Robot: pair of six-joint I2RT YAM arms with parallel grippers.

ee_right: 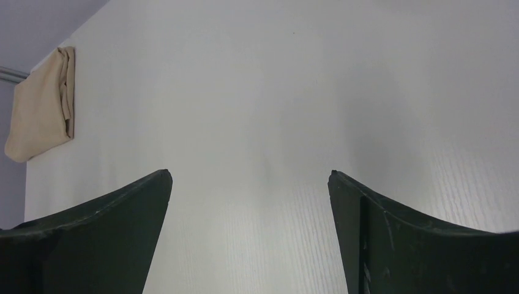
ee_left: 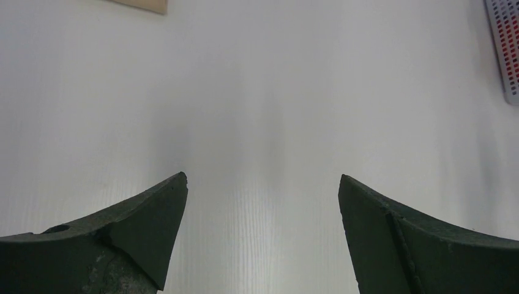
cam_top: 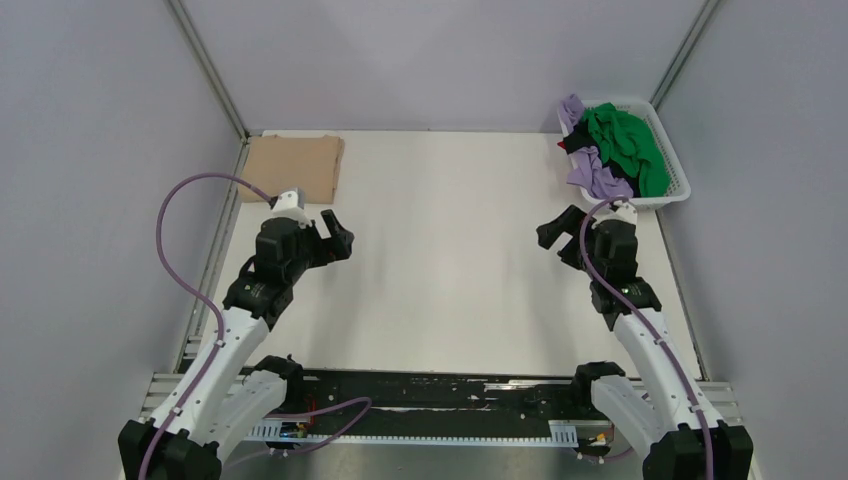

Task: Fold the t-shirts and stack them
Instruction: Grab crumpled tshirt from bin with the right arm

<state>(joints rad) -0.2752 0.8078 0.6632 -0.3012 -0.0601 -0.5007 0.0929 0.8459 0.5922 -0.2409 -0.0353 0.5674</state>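
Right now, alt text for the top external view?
Both arms hover over a white table, left gripper and right gripper open. A folded tan t-shirt lies far left; a green t-shirt, lilac t-shirt and black t-shirt fill a white basket far right.

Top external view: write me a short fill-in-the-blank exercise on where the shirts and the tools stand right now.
The folded tan t-shirt lies at the far ____ corner of the table.
The white basket holds a lilac t-shirt and a bright ____ one.
The left tool and the right tool are both ____, holding nothing.
Missing words: left; green; open.
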